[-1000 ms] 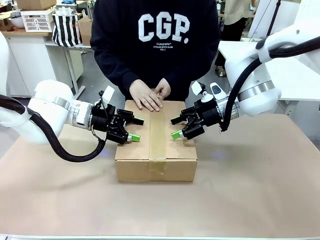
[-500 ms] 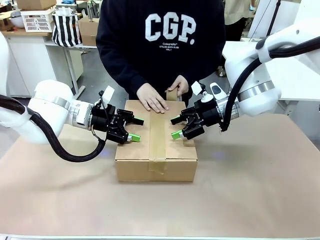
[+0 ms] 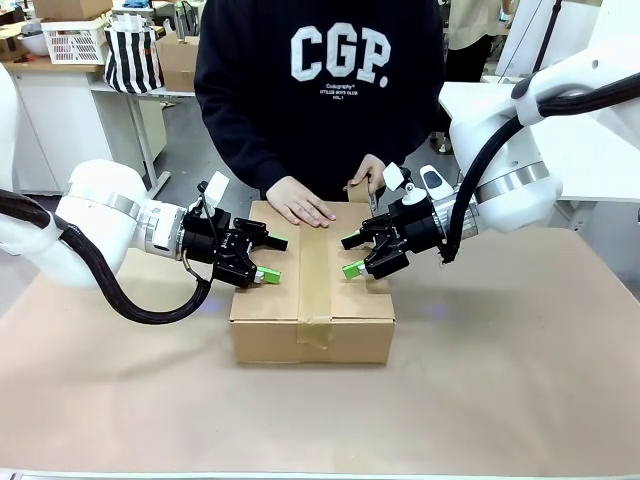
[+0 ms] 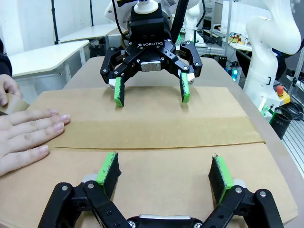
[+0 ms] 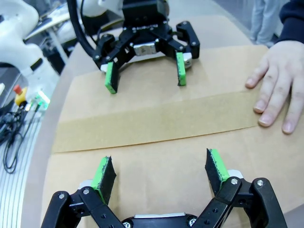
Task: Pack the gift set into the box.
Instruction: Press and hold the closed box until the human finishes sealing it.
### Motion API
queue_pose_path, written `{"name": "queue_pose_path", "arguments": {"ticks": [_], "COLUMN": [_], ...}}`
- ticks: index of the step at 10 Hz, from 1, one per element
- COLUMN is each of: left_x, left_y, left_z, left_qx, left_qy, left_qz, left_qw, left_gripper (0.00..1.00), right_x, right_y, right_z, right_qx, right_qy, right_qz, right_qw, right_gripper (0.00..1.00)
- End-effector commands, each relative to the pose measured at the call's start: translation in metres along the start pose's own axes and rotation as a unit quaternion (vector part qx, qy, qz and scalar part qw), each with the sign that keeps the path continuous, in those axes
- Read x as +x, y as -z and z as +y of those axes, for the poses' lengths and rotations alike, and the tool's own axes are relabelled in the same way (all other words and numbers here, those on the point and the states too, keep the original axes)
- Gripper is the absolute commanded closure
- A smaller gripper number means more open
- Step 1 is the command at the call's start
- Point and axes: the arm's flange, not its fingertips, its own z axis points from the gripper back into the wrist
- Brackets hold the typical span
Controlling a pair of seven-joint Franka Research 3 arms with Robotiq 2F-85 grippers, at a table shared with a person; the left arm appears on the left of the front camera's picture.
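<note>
The box (image 3: 268,300) stands shut in the middle of the table, with tan tape (image 3: 315,270) along its top seam and down its front. My left gripper (image 3: 272,258) is open over the box's left top half. My right gripper (image 3: 350,255) is open over the right half, facing it. In the left wrist view my left gripper (image 4: 164,171) spans bare cardboard (image 4: 156,109). The right wrist view shows my right gripper (image 5: 161,173) doing the same. The person's hand (image 3: 300,207) lies flat on the lid. Their other hand (image 3: 368,175) holds a small brown thing at the far edge. The gift set is hidden.
Brown paper covers the table (image 3: 500,350) around the box. Behind the person stands a side table with a white basket (image 3: 75,40), a striped bag (image 3: 132,55) and a smaller cardboard box (image 3: 70,8). Another white robot arm (image 4: 280,28) shows at the left wrist view's right edge.
One of the person's hands left the lid and moved to the far right edge with a small brown thing. The other hand stayed flat. Both arms held still.
</note>
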Motion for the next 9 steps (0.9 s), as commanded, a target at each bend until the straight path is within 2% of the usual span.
{"name": "queue_pose_path", "arguments": {"ticks": [1, 9], "left_x": [-0.0013, -0.0013], "left_y": [0.0003, 0.0003], "left_z": [-0.0006, -0.0006], "left_qx": [0.004, 0.004], "left_qy": [0.009, 0.009], "left_qz": [0.0, 0.0], "left_qw": [1.0, 1.0], "left_gripper": [0.0, 0.0], "right_x": [-0.0029, -0.0029], "right_y": [-0.0018, -0.0018], "right_z": [-0.0001, -0.0001], "right_qx": [0.004, 0.004], "right_qy": [0.001, 0.001], "right_qz": [0.004, 0.004], "right_qw": [1.0, 1.0], "right_gripper": [0.0, 0.0]}}
